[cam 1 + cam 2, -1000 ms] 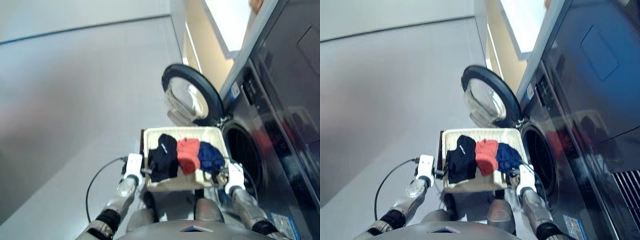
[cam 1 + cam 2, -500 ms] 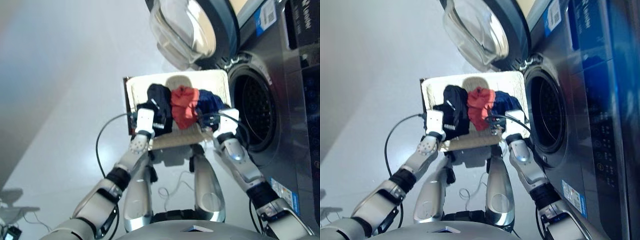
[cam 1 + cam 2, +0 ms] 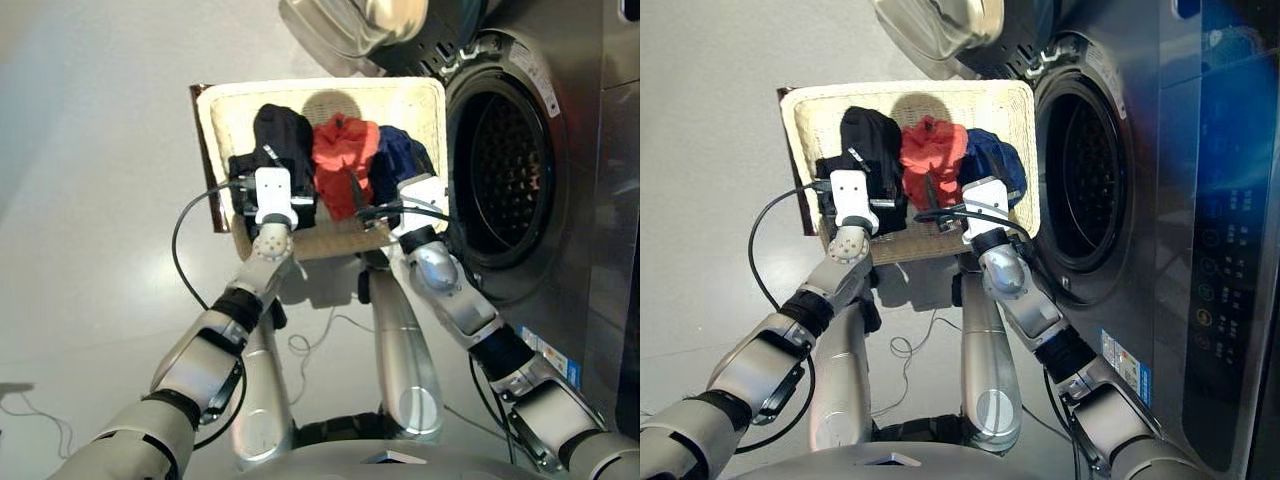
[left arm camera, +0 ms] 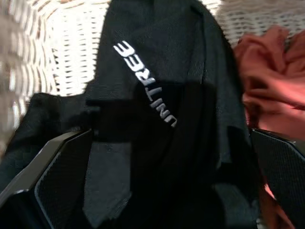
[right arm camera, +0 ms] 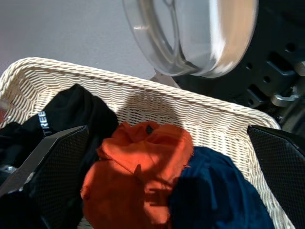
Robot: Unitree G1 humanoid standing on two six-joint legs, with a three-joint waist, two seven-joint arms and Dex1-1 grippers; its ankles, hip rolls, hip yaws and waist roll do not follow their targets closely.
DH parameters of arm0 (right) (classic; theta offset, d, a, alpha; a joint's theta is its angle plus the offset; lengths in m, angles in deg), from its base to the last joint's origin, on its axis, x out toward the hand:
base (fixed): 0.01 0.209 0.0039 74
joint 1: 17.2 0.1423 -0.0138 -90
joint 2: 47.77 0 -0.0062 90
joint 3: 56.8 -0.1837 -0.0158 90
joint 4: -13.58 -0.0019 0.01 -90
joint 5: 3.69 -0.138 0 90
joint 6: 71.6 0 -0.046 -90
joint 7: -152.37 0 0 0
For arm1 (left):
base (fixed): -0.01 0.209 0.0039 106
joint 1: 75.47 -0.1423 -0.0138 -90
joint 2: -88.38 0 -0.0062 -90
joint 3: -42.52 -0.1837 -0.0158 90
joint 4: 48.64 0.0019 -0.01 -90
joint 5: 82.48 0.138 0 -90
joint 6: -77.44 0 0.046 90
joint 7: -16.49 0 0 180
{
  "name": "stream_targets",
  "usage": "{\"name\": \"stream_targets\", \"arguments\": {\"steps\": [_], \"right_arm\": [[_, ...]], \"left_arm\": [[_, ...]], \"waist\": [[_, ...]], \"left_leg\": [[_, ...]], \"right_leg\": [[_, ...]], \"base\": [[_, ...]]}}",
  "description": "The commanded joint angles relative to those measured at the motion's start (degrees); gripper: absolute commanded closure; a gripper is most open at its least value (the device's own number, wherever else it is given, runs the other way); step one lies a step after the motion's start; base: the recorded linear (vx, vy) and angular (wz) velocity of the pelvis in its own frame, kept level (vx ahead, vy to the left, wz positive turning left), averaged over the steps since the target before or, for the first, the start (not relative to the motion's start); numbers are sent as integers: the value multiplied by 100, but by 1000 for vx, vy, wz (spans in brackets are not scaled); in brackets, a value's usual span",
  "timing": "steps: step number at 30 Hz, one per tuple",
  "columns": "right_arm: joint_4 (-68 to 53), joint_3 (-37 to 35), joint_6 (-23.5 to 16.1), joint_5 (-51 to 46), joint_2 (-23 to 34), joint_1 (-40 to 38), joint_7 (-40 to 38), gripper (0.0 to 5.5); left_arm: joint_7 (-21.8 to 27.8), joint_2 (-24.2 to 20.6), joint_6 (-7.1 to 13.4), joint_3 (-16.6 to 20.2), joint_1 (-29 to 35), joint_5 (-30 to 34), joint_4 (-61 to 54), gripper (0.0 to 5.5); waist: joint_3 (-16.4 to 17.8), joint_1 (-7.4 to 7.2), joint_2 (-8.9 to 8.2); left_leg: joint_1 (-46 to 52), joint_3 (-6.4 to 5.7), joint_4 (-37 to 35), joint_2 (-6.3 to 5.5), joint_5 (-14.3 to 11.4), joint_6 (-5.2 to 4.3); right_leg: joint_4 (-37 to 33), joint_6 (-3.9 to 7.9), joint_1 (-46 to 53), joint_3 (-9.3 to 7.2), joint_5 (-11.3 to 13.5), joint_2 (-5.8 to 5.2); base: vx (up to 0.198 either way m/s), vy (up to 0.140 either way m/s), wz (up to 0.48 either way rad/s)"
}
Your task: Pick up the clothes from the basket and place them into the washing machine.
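Black (image 3: 283,135), orange (image 3: 343,155) and navy clothes (image 3: 400,160) lie in basket (image 3: 222,110) beside washer (image 3: 500,170), left hand (image 4: 157,191) spread over black one, right hand (image 5: 162,186) spread, empty.

Head eyes look down; wrist views, seemingly close, share the basket (image 5: 209,119).

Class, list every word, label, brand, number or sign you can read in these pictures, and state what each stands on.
"UNITREE": white lettering on the black fabric garment lying in the cream woven wicker basket.
Stickers low on the front of the dark grey front-loading washing machine: too small to read.
Markings on its dark control panel: too blurred to read.
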Motion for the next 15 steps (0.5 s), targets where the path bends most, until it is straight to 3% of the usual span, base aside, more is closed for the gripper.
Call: {"name": "stream_targets", "arguments": {"steps": [1, 7, 15], "right_arm": [[-984, 24, -499, -62, 1, -23, 105, 0], [-1262, 48, -596, -359, 57, 0, 278, 0], [-1314, 162, -654, -468, 87, -10, 326, 0]], "left_arm": [[-108, -121, 89, 305, 344, -146, 325, 0], [16, -390, 32, 344, 734, -226, 780, 0], [-34, -603, -3, 530, 1149, -370, 1270, 0]], "waist": [[-67, -55, -170], [-67, -103, -297], [-67, -206, -368]], "left_leg": [[-430, -336, 1022, 187, -615, -78], [-762, -361, 1297, 200, -748, -8], [-1105, -382, 1556, 212, -855, 39]], "right_leg": [[583, 411, -25, 129, -399, 52], [747, 456, -340, 215, -393, 102], [858, 498, -617, 230, -396, 84]], "base": [[0, 0, 0], [0, 0, 0], [0, 0, 0]]}}
